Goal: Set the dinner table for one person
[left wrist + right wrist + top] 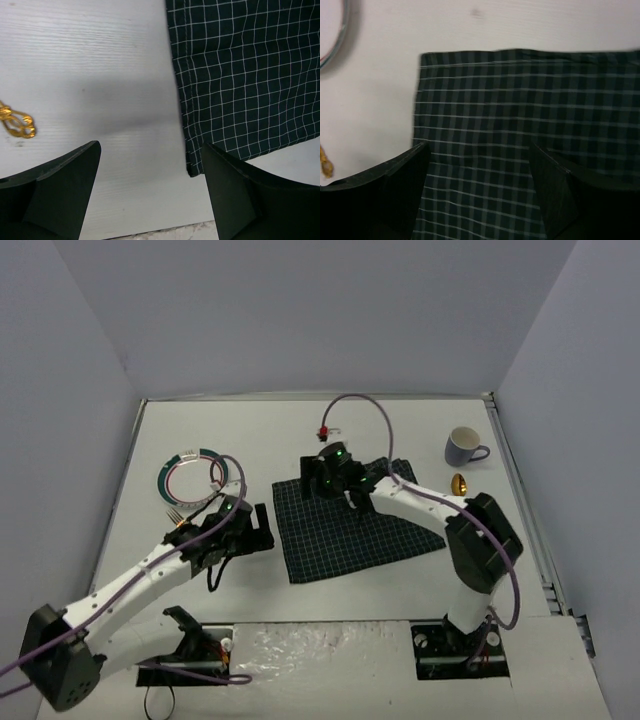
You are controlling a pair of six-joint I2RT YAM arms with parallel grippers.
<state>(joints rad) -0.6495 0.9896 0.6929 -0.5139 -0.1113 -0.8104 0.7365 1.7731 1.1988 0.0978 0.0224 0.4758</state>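
Observation:
The white dinner table (250,430) holds a dark checked cloth (345,525) at its middle. My left gripper (260,530) is open and empty, low over bare table just left of the cloth's near left corner; in the left wrist view (150,147) the cloth (245,75) lies at upper right. My right gripper (322,480) is open and empty over the cloth's far left part, and in the right wrist view (477,147) the cloth (520,100) lies flat under it. A plate with a green and red rim (203,476) sits at the left.
A gold fork (178,515) lies near the plate, partly under my left arm; its end shows in the left wrist view (17,125). A grey mug (463,447) and a gold spoon (459,484) stand at the far right. Walls close in the table on three sides.

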